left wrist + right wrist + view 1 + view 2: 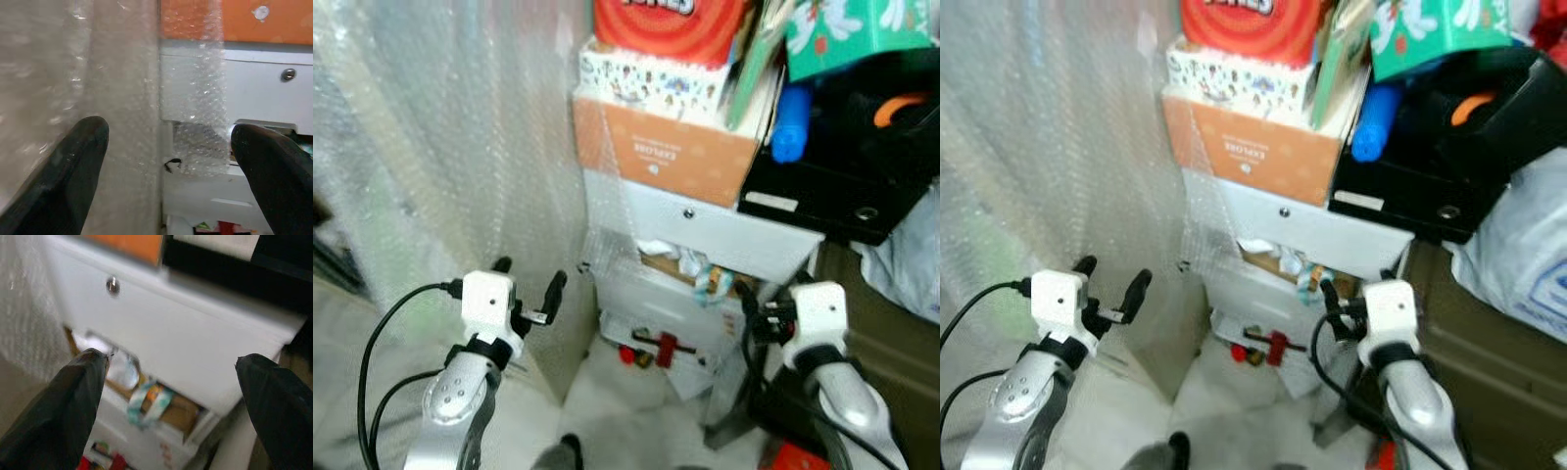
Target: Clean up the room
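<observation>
Facing a cluttered white drawer unit [705, 235], the robot holds both arms raised before it. The left gripper [529, 279] sits at about eight o'clock in the head view, its black fingers [63, 171] spread wide apart and empty, beside a sheet of bubble wrap [440, 147] that drapes down at nine o'clock. The right gripper [171, 396] hovers at four o'clock, fingers likewise parted and holding nothing, just in front of the unit. The unit's upper drawer front carries a small round metal knob [113, 285]; below it an open drawer [690, 269] spills crumpled paper and a teal-patterned scrap. Stacked on top at twelve o'clock are an orange cardboard box [666, 147], a red box [671, 24], a blue bottle [791, 122] and a black case [842, 186]. Small red items [656, 348] lie low at six o'clock.
</observation>
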Robot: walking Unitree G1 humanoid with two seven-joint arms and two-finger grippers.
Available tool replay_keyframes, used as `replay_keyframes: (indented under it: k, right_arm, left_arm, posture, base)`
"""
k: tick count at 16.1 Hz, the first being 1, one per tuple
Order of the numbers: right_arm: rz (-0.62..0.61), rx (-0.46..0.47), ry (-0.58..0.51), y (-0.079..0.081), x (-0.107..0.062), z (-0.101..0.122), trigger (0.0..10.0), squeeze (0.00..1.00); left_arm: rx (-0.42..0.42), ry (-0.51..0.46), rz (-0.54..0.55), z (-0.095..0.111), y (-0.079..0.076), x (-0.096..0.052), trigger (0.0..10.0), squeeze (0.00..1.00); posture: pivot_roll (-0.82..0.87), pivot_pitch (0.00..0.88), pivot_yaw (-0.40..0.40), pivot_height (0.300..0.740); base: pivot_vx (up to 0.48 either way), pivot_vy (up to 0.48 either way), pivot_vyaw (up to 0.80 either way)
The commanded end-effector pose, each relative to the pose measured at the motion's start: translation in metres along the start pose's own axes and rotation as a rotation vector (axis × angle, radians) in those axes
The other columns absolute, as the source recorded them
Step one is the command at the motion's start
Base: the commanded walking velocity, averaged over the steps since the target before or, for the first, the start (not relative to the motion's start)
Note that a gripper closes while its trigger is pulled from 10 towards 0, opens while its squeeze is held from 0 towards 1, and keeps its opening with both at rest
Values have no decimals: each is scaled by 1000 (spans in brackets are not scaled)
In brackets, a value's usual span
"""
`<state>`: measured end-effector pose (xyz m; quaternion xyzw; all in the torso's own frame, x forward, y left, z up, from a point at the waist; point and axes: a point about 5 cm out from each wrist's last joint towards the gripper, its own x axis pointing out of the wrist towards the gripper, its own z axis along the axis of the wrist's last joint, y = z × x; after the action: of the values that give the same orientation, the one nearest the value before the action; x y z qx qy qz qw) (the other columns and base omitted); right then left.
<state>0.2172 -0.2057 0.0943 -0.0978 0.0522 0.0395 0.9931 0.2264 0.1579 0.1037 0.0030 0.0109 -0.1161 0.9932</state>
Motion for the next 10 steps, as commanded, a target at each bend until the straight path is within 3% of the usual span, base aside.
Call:
replay_keyframes:
  k: [1, 3, 6, 10]
  right_arm:
    - [-11, 2, 12, -3, -1, 0, 10000, 0]
    - [-8, 6, 12, -2, -2, 0, 10000, 0]
    - [-2, 18, 8, -1, 0, 1, 10000, 0]
    - [-31, 38, -55, 2, 16, 17, 10000, 0]
  left_arm:
    - [22, 16, 56, -2, 10, -5, 10000, 0]
    - [34, 6, 84, -2, 13, -7, 10000, 0]
    - [45, 14, 86, -5, 14, -5, 10000, 0]
    - [35, -29, 83, 4, 10, 12, 10000, 0]
  posture:
    - [-31, 113, -12, 740]
    - [-31, 117, -13, 740]
    - [-30, 119, -14, 740]
    - [-35, 113, -10, 740]
  base:
    - [0, 0, 800]
    - [0, 0, 619]
    - [0, 0, 0]
    - [0, 0, 0]
